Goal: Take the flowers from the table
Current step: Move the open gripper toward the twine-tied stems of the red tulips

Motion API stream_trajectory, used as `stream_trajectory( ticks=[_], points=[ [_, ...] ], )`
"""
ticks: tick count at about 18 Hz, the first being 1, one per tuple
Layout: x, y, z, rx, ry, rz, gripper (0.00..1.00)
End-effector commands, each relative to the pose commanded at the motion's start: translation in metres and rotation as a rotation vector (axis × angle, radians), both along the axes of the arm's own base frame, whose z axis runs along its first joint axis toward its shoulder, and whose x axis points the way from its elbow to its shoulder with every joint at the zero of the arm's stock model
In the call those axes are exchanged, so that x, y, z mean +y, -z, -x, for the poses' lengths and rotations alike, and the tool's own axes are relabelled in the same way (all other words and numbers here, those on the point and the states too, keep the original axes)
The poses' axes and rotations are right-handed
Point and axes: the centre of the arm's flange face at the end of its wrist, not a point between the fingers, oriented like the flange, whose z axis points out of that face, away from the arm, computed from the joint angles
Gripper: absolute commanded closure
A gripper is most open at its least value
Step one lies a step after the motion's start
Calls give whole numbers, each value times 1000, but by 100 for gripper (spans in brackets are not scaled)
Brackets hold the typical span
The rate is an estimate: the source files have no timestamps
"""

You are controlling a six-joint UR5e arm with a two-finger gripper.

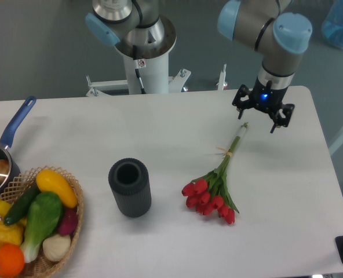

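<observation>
The flowers (215, 188) lie flat on the white table (177, 127), right of centre. The red tulip heads point toward the front and the green stems run up and right, tied with a thin yellowish band. My gripper (257, 120) is open and empty. It hangs just above and slightly right of the stem tips, near the table's back right part, and is turned at an angle.
A dark grey cylindrical cup (130, 186) stands upright left of the flowers. A wicker basket (73, 215) of colourful vegetables sits at the front left. A pot with a blue handle (16, 124) is at the left edge. The robot base (142, 63) stands behind the table.
</observation>
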Motion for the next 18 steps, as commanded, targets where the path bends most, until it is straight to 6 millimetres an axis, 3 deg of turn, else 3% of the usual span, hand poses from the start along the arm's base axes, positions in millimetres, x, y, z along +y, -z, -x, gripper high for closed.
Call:
stream_trajectory(
  ticks=[10, 18],
  points=[
    [21, 46, 1, -94, 12, -52, 0],
    [33, 66, 5, -68, -1, -60, 0]
  ],
)
